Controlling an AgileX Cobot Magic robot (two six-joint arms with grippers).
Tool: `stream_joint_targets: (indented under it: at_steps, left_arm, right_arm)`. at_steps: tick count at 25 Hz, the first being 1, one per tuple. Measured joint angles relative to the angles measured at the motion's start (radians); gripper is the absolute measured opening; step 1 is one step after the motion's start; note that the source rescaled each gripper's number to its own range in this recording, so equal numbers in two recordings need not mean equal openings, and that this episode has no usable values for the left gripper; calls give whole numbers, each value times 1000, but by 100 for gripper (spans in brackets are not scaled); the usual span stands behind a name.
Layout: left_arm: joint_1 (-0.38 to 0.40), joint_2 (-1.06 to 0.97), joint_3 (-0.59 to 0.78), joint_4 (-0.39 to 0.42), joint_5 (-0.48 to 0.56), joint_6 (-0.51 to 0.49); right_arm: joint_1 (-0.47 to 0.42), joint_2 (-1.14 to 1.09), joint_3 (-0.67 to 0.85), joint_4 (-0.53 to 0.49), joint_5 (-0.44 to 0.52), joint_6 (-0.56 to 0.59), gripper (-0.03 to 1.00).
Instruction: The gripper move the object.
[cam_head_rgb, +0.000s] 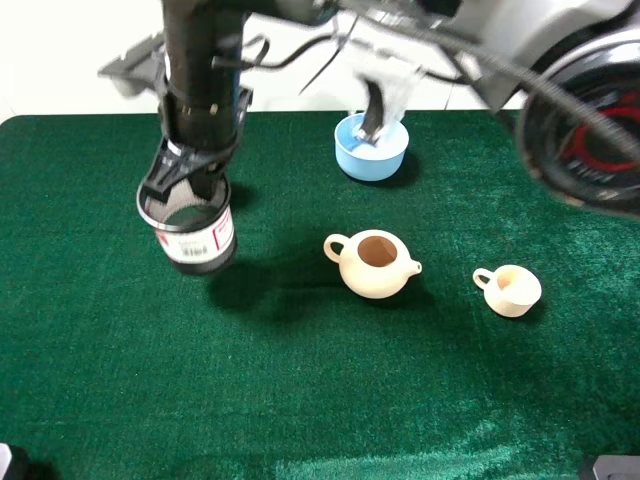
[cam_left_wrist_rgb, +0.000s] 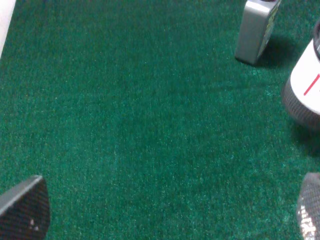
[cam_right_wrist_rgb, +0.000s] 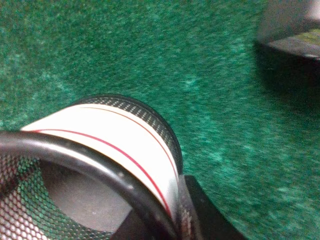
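The black wire-mesh pen cup (cam_head_rgb: 195, 235) with its white and red label hangs upright at the left of the green cloth, and its shadow falls to its right. My right gripper (cam_head_rgb: 190, 185) reaches across from the right and is shut on the cup's rim. The right wrist view shows the cup (cam_right_wrist_rgb: 125, 135) close up, with the gripper (cam_right_wrist_rgb: 170, 220) holding the rim between a finger inside and a finger (cam_right_wrist_rgb: 202, 220) outside. My left gripper (cam_left_wrist_rgb: 167, 215) is open and empty over bare cloth. The cup's lower part (cam_left_wrist_rgb: 305, 85) shows at that view's edge.
A cream teapot (cam_head_rgb: 375, 265) stands mid-cloth and a small cream cup (cam_head_rgb: 512, 290) stands to its right. A light blue bowl (cam_head_rgb: 370, 150) sits at the back. A grey bottle (cam_left_wrist_rgb: 255, 30) stands near the pen cup. The green cloth (cam_head_rgb: 300, 400) covers the table.
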Motion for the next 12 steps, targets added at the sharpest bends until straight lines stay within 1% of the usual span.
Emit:
stream_joint_targets:
  at_steps: [5,9,12]
  left_arm:
    - [0,0,0,0,0,0]
    - [0,0,0,0,0,0]
    - [0,0,0,0,0,0]
  right_arm:
    - [-49,-92,26,-46,7,-1,0]
    - [-104,-184,110,-63,7,-1,0]
    - [-159,-261,217,-83,8,-1,0]
